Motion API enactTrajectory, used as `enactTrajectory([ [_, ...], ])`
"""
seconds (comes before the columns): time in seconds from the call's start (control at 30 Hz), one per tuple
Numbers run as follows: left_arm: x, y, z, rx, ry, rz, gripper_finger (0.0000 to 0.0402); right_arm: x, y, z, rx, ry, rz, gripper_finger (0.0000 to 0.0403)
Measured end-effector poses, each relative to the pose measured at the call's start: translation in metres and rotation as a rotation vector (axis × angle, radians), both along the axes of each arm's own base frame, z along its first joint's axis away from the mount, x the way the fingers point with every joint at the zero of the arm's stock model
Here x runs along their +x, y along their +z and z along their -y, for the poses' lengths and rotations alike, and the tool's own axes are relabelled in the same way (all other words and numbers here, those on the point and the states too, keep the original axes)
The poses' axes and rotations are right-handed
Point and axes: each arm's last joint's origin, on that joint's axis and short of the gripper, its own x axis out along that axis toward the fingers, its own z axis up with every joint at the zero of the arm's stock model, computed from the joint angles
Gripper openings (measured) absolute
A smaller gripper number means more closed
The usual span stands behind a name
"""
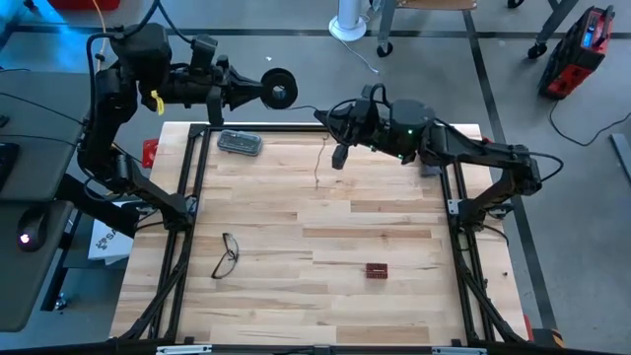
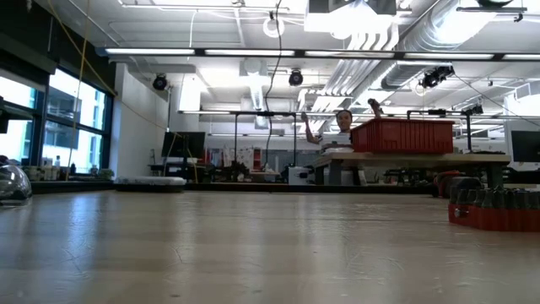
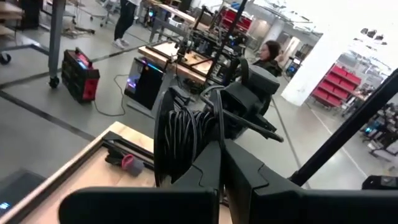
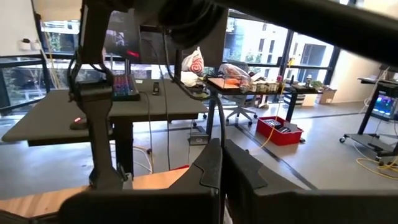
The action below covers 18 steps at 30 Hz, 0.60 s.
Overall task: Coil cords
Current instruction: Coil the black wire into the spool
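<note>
High view: the left gripper [image 1: 258,89] hangs beyond the far edge of the pale wooden bench [image 1: 394,212], its jaws pressed together on the small round black reel [image 1: 279,89], wound with thin dark wire [image 1: 320,163]. From the reel the wire runs to the right gripper [image 1: 322,116], over the far edge, whose jaws pinch it; the loose end dangles to the bench. Black-framed eyeglasses [image 1: 226,255] and a small dark red block [image 1: 376,269] lie nearer the front.
</note>
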Motion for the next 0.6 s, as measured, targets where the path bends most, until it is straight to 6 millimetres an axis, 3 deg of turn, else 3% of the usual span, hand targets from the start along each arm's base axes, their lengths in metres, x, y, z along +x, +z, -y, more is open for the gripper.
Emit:
enactTrajectory([
  [0.3,-0.0011,-0.0016,-0.0014,0.059,-0.003,-0.026,0.0,0.0,-0.0016,0.0021,-0.022,-0.004,-0.026,0.0],
  [0.6,-0.0033,-0.008,-0.0002,0.007,-0.015,-0.087,0.0,0.0,-0.0047,0.0018,-0.02,0.002,-0.058,0.0],
])
